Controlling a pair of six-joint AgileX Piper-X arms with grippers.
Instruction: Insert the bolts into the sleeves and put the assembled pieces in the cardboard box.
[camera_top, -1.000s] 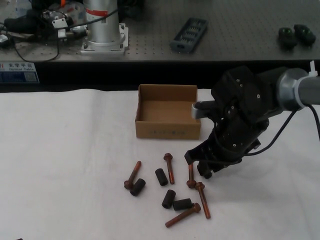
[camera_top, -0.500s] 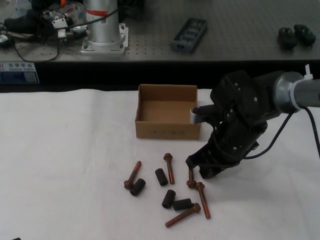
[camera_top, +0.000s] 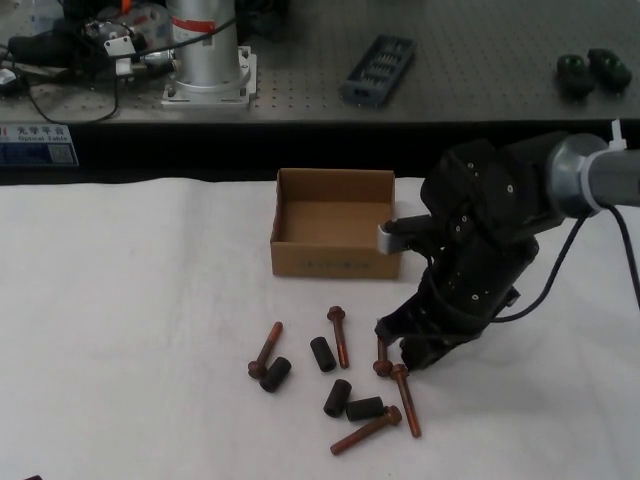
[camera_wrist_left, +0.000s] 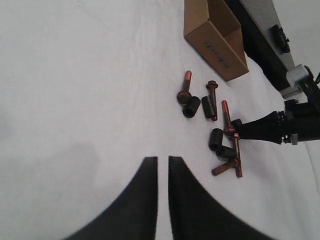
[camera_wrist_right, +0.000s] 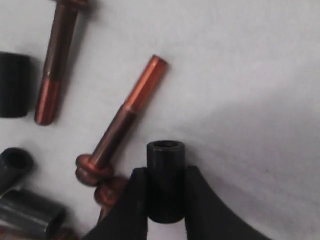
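Right end effector (camera_wrist_right: 165, 173): clamped on a black sleeve (camera_wrist_right: 165, 154), still low, just beside a bolt (camera_wrist_right: 131, 107) on the table (camera_top: 120, 300).
Left end effector (camera_wrist_left: 162, 161): nearly closed, empty.
Meaning: probably lining up for insertion; cardboard box (camera_top: 335, 265) unfilled.

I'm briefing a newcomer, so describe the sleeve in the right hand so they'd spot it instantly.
Find the cardboard box on the white cloth; the right hand hangs near its right front corner, over loose bolts. The black sleeve is pinched in that hand; every other sleeve lies loose.
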